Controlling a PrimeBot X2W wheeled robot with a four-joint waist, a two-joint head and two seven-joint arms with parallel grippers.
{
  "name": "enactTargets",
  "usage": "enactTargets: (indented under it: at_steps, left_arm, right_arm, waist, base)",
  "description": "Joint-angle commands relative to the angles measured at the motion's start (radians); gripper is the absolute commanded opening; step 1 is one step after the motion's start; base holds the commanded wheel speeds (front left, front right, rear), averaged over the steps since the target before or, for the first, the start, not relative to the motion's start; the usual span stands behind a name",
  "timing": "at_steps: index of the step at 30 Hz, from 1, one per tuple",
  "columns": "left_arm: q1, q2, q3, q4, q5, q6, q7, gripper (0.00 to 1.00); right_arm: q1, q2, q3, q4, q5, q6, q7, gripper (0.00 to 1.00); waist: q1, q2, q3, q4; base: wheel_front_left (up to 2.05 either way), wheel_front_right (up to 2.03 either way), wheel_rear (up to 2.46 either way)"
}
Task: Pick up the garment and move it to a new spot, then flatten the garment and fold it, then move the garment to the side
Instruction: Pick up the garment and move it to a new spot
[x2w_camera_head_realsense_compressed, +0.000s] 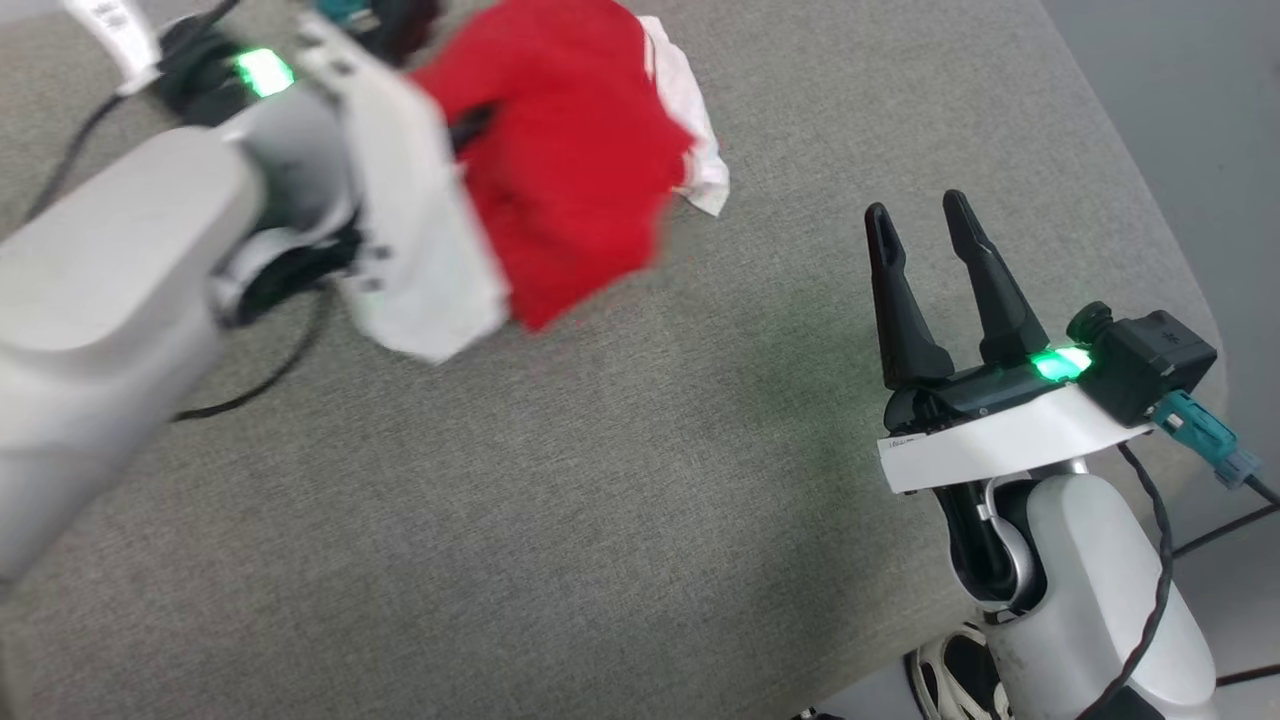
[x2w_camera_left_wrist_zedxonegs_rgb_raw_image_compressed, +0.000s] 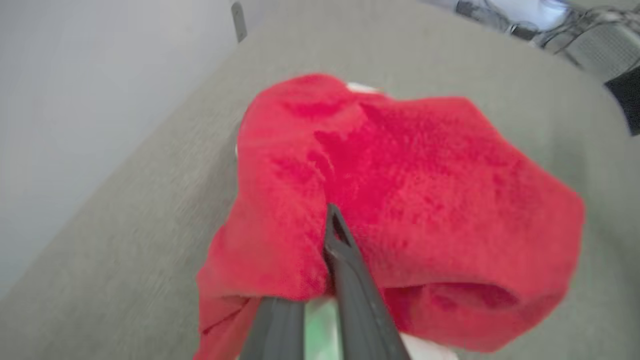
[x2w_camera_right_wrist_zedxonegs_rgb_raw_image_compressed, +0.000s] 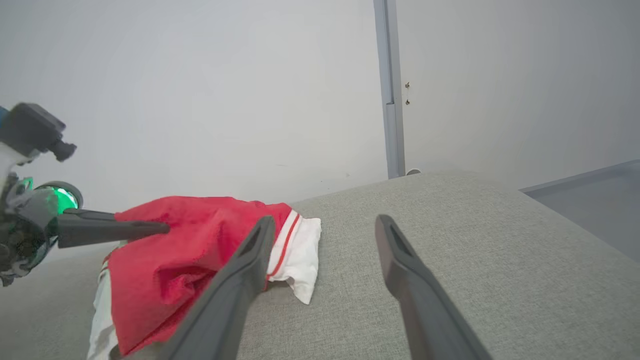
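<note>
The garment (x2w_camera_head_realsense_compressed: 570, 170) is a bunched red shirt with white sleeves, held up at the far middle of the grey padded surface (x2w_camera_head_realsense_compressed: 600, 480). My left gripper (x2w_camera_head_realsense_compressed: 470, 125) is shut on a fold of its red cloth. In the left wrist view the closed fingers (x2w_camera_left_wrist_zedxonegs_rgb_raw_image_compressed: 350, 270) pinch the garment (x2w_camera_left_wrist_zedxonegs_rgb_raw_image_compressed: 425, 200), which drapes around them. A white sleeve (x2w_camera_right_wrist_zedxonegs_rgb_raw_image_compressed: 300, 255) with red stripe trim rests on the surface. My right gripper (x2w_camera_head_realsense_compressed: 915, 215) stands open and holds nothing, apart from the cloth, at the right. In the right wrist view my right gripper (x2w_camera_right_wrist_zedxonegs_rgb_raw_image_compressed: 325, 225) points toward the garment (x2w_camera_right_wrist_zedxonegs_rgb_raw_image_compressed: 190, 240), and the left gripper (x2w_camera_right_wrist_zedxonegs_rgb_raw_image_compressed: 160, 227) comes in from the left.
The padded surface ends at a rounded edge (x2w_camera_head_realsense_compressed: 1170, 250) on the right, with floor (x2w_camera_head_realsense_compressed: 1230, 120) beyond. A black cable (x2w_camera_head_realsense_compressed: 270, 370) trails over the surface under my left arm. A pale wall with a vertical grey strip (x2w_camera_right_wrist_zedxonegs_rgb_raw_image_compressed: 392, 90) stands behind.
</note>
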Motion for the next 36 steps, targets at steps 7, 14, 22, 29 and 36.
enactTargets:
  at_steps: [7,14,22,29,36]
  left_arm:
    - [0.025,0.055,-0.088,0.021,0.059,0.002,0.123,0.00]
    - [0.049,0.050,-0.108,0.017,0.155,0.002,0.260,0.00]
    - [0.117,0.092,-0.127,0.025,0.203,0.002,0.377,0.00]
    - [0.111,0.105,-0.125,0.006,0.192,0.003,0.354,0.87]
    - [0.044,0.038,-0.105,0.007,0.144,0.002,0.210,1.00]
  right_arm:
    - [-0.003,0.003,-0.004,-0.010,0.016,0.000,-0.005,1.00]
    - [-0.030,0.003,0.020,-0.026,0.039,0.000,-0.005,1.00]
    - [-0.029,0.003,0.034,-0.028,0.063,0.000,-0.005,1.00]
    - [-0.026,0.003,0.023,-0.019,0.048,0.000,-0.005,1.00]
    - [-0.035,0.003,0.005,0.004,-0.015,0.000,-0.005,1.00]
  waist:
    - [0.0000,0.0000,0.022,-0.002]
    - [0.0000,0.0000,0.069,-0.022]
    - [0.0000,0.0000,0.098,-0.055]
    - [0.0000,0.0000,0.081,-0.037]
    - [0.0000,0.0000,0.012,0.048]
  base:
    - [0.00,0.00,0.00]
    - [0.00,0.00,0.00]
    - [0.00,0.00,0.00]
    - [0.00,0.00,0.00]
    - [0.00,0.00,0.00]
